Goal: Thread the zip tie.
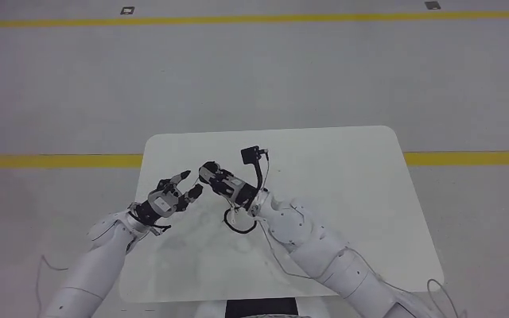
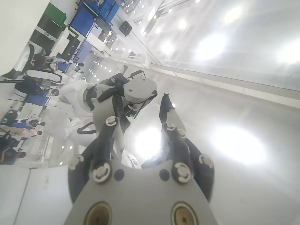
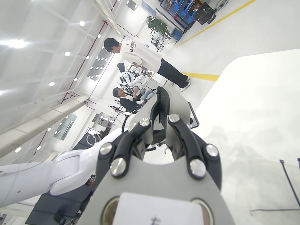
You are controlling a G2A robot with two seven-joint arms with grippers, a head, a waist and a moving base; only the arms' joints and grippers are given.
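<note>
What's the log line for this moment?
left gripper open | right gripper shut, tip near left's | cable looped on right arm

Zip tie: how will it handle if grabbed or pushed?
Probably floppy yet springy: a zip tie is a thin strip. Likely light, so a push may skid it over the smooth top. Lying flat, it would be hard to pinch.

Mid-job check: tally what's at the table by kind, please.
grippers: 2, the left gripper and the right gripper
table: 1
zip tie: none clearly seen
total: at least 3
</note>
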